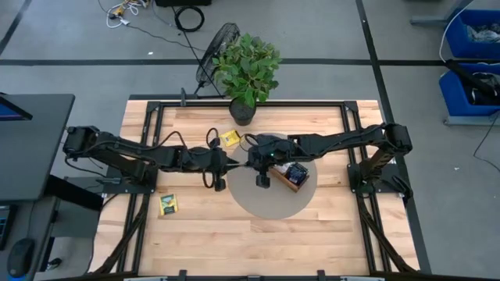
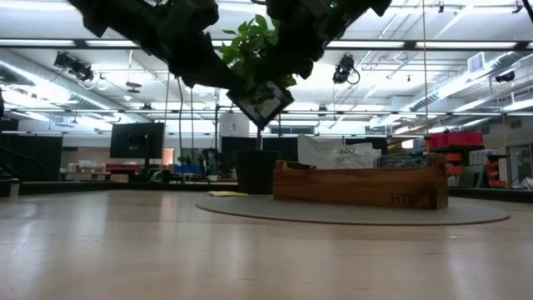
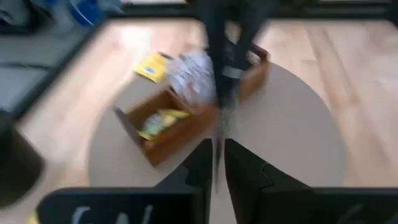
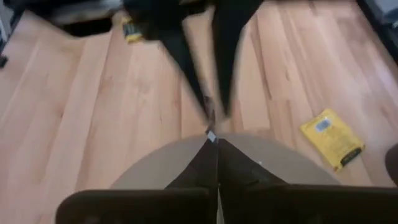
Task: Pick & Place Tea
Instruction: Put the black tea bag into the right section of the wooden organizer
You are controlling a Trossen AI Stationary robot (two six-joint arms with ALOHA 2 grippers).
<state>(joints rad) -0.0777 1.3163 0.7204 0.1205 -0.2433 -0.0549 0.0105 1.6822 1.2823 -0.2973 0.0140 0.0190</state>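
Wooden and long, the brown open-topped box [image 2: 358, 185] carries the only writing that can be made out, burnt-in letters near one end that look like "HTF"; it lies on a round grey-brown mat [image 1: 266, 204] on the pale plank bench [image 1: 312, 234], with yellow packets and other tea showing inside it in the left wrist view. Both dark arms slant down from their own sides and meet nose to nose above the mat's edge, well clear of the bench. Between them hangs the dark square tea packet with a pale label [image 2: 262, 102], tilted so that one corner points down; being square it has no long axis, and both wrist views show it as a thin edge only. The right gripper [image 1: 251, 161] has its jaws clenched on this packet. The left gripper [image 1: 232, 162] points straight at it with its jaws close about the same edge, but I cannot tell whether they grasp it or have let go. A yellow flat tea packet [image 1: 229, 139] lies on the bench near the potted green plant [image 1: 248, 62], and a second yellow tea packet [image 1: 168, 204] lies under the left arm's side.
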